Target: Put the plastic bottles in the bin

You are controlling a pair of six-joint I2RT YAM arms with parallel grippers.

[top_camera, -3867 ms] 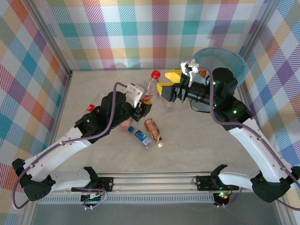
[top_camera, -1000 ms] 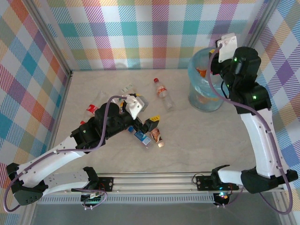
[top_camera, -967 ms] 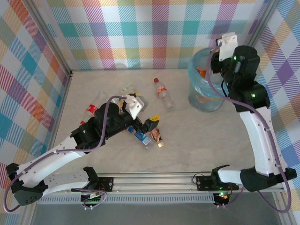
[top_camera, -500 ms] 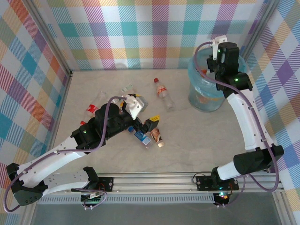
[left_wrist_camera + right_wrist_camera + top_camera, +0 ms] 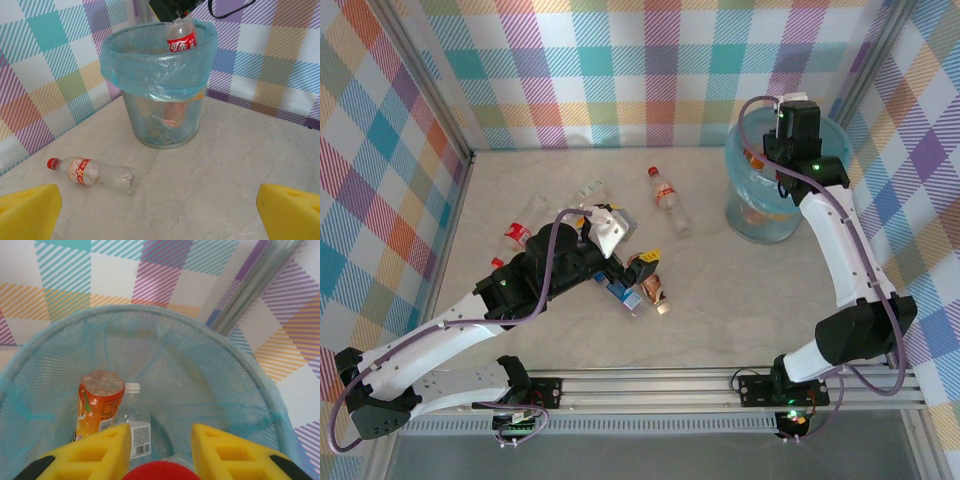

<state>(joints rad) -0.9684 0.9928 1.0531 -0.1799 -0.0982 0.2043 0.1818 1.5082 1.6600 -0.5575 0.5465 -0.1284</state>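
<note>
Bench [image 5: 750,290] of pale marbled surface, seen from above, walled with pastel plaid. At its far right corner stands the bin [image 5: 748,222], round and lined with a light-blue bag. The right claw [image 5: 161,456] hangs over the bin's mouth, its yellow fingers [image 5: 102,447] closed on the neck of a red-capped bottle [image 5: 181,36]. This bottle is clear with a red label and hangs upright; from the left wrist its lower end is hidden behind the bin's rim. Down inside the bin lie an orange-labelled bottle [image 5: 97,405] and, touching it, a white-capped bottle [image 5: 135,426].

The left claw [image 5: 160,214] is held high over the middle of the bench, somewhat toward the left edge, with its jaws spread wide and holding nothing. Below it lie a blue-labelled bottle [image 5: 620,290] and a copper bottle [image 5: 655,290], side by side. A fallen clear bottle [image 5: 667,198], with red cap and red label, lies toward the far edge, between the bench's middle and the bin, apart from both. Another bottle [image 5: 517,235] lies nearer the left edge.
</note>
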